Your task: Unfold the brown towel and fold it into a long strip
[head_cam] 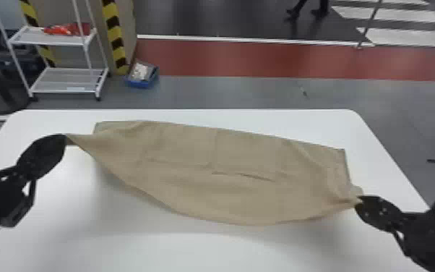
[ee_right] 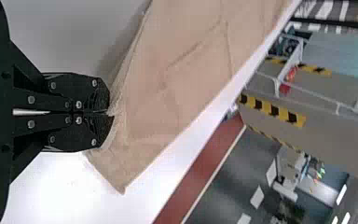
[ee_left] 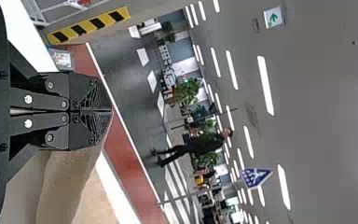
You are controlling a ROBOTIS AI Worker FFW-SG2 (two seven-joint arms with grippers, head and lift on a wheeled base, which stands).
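Find the brown towel (head_cam: 227,155) stretched across the table (head_cam: 155,253), apparently resting at its far edge and sagging along its near one, pinched at left by the tightly closed left gripper (head_cam: 65,139) and at right by the equally closed right gripper (head_cam: 359,200). Seems to call for folding the near side towards the far. Draw both ends gently apart to lift the sag, match their heights, then lower slowly, parallel to the far edge
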